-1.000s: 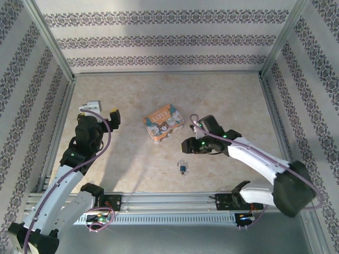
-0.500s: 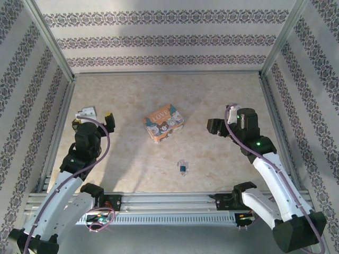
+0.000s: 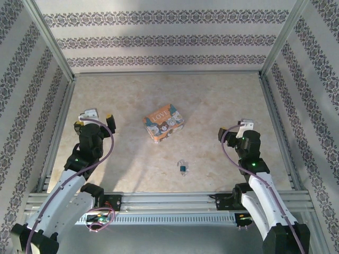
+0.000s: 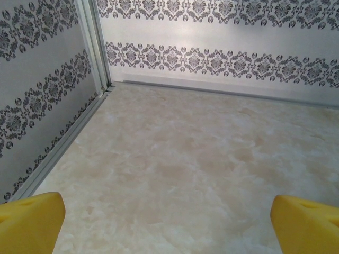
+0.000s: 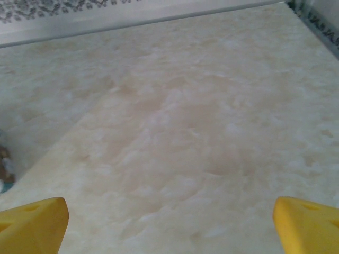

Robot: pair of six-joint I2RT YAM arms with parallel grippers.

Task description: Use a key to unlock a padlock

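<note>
I read left gripper [image 3: 99,116] wide, empty, mid-left of frame | right gripper [image 3: 233,128] wide, empty, mid-right | padlock [image 3: 182,168] lies lower centre on table [image 3: 222,95], apart from both | key too small to tell | "LOVE" box [image 3: 163,123] just above padlock

The word "LOVE" is printed on the lid of an orange picture box [image 3: 163,123] lying on the tabletop [image 3: 212,100].

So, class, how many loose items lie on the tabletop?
2: the orange box in the middle, and the padlock in front of it, toward the near edge. A key may be at the padlock; too small to tell.
</note>
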